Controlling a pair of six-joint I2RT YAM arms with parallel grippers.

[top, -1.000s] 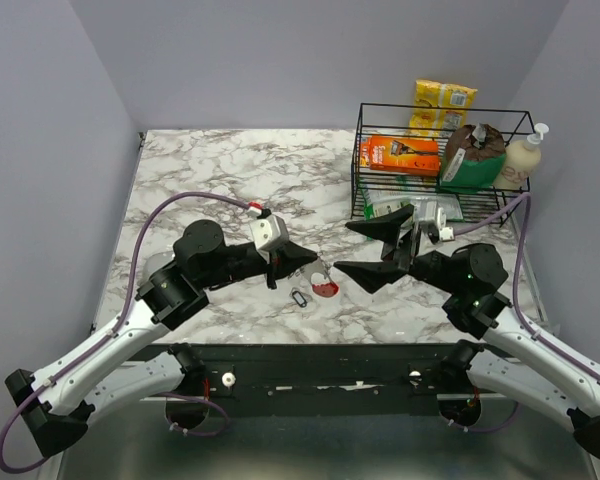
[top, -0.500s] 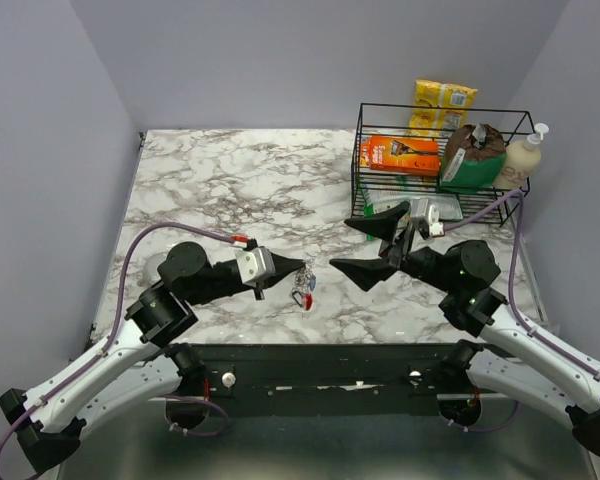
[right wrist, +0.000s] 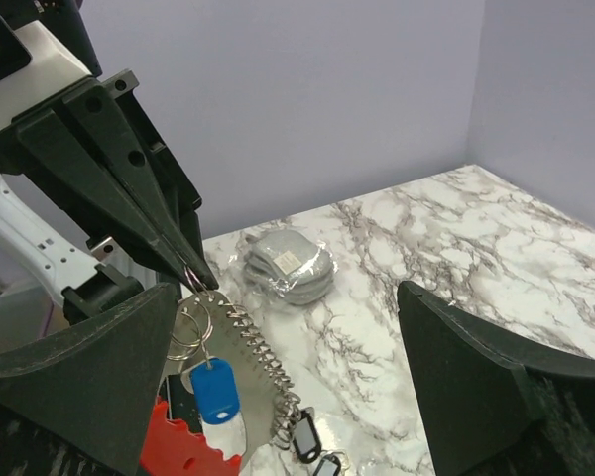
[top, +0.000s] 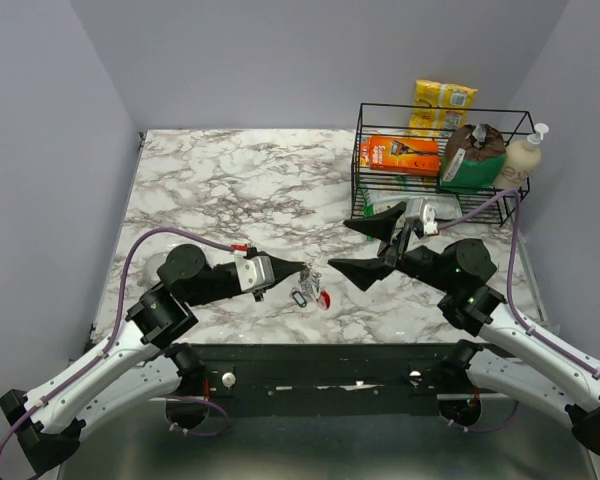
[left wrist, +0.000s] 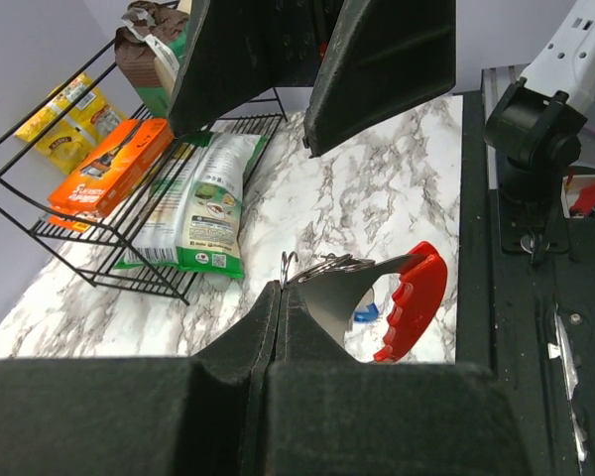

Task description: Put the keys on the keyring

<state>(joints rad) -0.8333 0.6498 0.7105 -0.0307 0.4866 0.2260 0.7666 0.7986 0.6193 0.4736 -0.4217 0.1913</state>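
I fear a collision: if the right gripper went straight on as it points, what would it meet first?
Probably the keys hanging from the shut left gripper, just ahead of the right gripper; depth is unclear.

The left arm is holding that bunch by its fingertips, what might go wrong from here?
The left gripper pinches only a thin metal ring at its very fingertips; the hanging keys and red keyring may slip out.
The bunch dangles loosely, so the open right gripper may close on the chain instead of the keyring.
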